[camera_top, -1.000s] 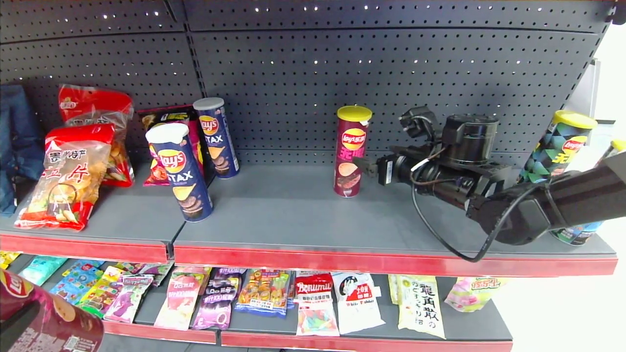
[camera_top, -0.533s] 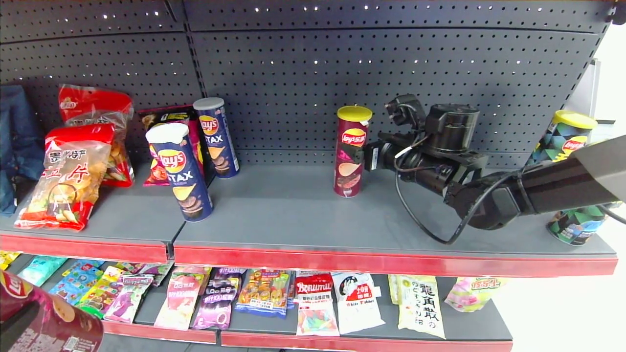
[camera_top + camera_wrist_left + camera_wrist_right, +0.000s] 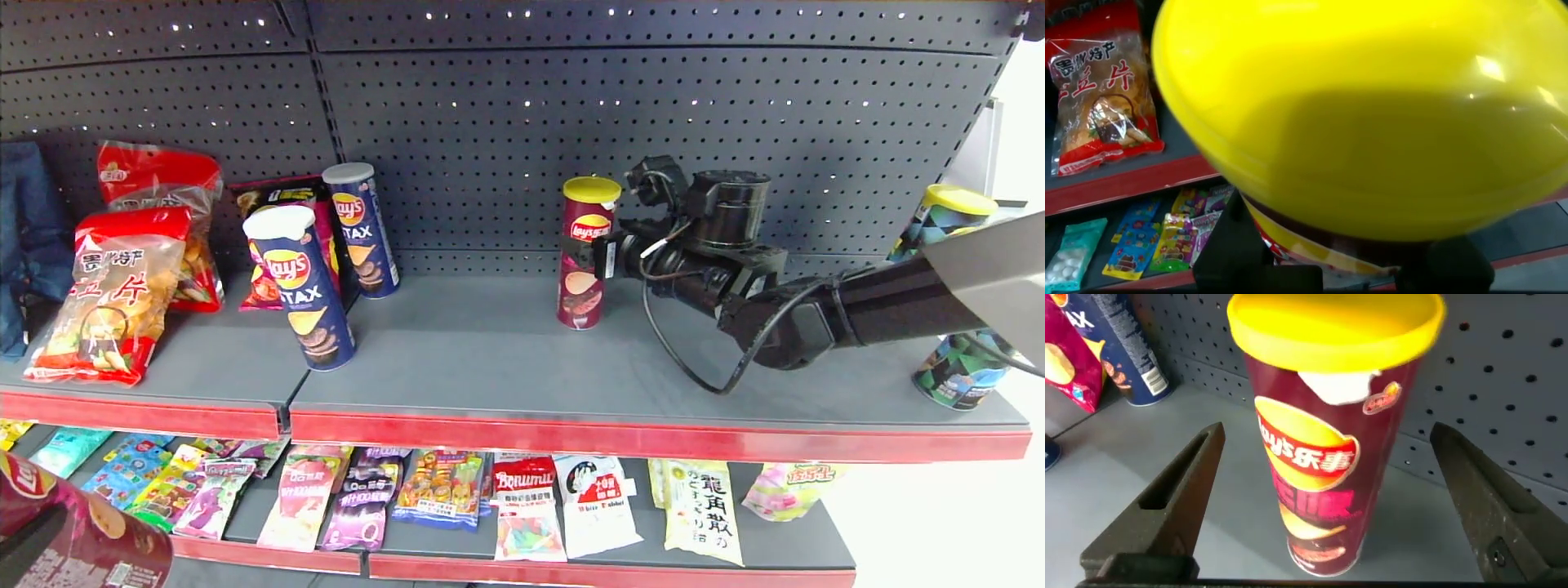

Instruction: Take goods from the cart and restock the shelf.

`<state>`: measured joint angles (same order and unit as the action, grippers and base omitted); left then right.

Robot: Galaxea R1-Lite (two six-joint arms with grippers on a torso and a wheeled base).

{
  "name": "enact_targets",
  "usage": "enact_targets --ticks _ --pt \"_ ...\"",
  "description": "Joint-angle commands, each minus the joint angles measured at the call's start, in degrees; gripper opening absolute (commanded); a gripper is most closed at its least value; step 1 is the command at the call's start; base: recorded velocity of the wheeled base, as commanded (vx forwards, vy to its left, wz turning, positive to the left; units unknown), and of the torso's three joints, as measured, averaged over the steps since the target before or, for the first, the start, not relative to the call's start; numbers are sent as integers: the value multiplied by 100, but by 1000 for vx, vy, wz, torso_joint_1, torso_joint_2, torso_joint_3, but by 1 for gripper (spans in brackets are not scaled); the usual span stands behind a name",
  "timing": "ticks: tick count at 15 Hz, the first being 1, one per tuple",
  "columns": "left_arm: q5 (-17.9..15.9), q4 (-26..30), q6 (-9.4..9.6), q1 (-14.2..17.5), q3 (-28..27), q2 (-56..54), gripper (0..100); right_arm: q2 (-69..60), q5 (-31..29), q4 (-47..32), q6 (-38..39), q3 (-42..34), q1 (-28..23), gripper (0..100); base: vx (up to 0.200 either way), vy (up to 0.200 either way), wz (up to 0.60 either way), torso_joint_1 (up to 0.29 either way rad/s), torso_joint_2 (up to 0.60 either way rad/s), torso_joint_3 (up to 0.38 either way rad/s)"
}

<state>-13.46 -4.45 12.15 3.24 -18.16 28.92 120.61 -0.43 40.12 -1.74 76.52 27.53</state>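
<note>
Shelf [image 3: 490, 359]: we face a grey deck with a red lip and a pegboard back.
Right tool [image 3: 1328, 437]: wide open, one jaw on each side of the can and a gap on both sides.
Can [image 3: 586, 253]: maroon with a yellow lid, upright mid-shelf near the back.
Left tool [image 3: 1347, 265]: closed round a second can [image 3: 1355, 114], also maroon with a yellow lid, low on our left below the shelf lip.
Blue cans [image 3: 300, 286]: two, upright, left of the can.
Bags [image 3: 114, 294]: red, at the far left.
Green can [image 3: 955, 371]: at the right end, partly behind the right arm.
Packets [image 3: 522, 506]: in a row on the lower shelf.
</note>
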Motion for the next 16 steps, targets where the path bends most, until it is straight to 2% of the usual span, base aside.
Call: enact_targets --ticks 1,16 --pt "1 -3 -3 1 6 0 0 94 -19 -118 -1 276 -2 100 0 0 0 0 0 0" --pt "1 -3 6 1 85 -18 0 612 -247 -154 -28 882 -10 100 0 0 0 0 0 0"
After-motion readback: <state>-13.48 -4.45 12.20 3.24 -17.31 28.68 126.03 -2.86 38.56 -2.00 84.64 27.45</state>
